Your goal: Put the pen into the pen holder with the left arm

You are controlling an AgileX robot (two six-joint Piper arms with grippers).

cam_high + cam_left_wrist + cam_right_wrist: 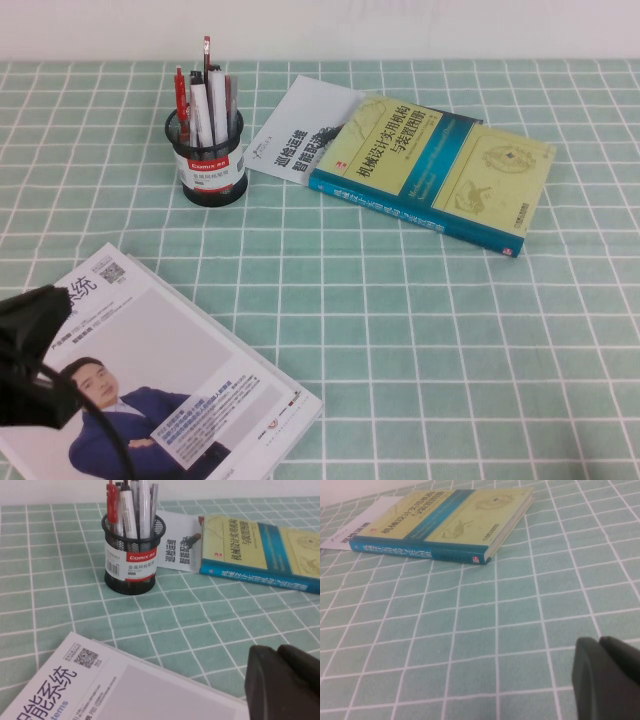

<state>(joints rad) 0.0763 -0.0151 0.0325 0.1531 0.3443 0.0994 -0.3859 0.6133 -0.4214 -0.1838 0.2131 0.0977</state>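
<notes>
Black mesh pen holder [206, 160]: upright, white pen [201, 112] inside, well beyond the left gripper [280, 682].
Left fingers: together, empty.
Right gripper [607, 680]: fingers together, empty, above the surface [470, 630].

You'll find the pen holder [207, 160] at the far left of the table, a small round black wire-mesh cup standing upright, its red and white label band facing the near side. The pen [200, 112], slim and white, stands nearly upright inside it, packed among red pens and other white ones, its top clear of the rim. In the left wrist view, the holder [130, 560] and pen [144, 507] read the same way.

Your left arm [35, 350] sits at the near left edge, well apart from the holder. The left gripper [282, 682] has its fingers pressed together, holding nothing. The right gripper [606, 677] hangs low over the near right of the table, fingers likewise together.
</notes>
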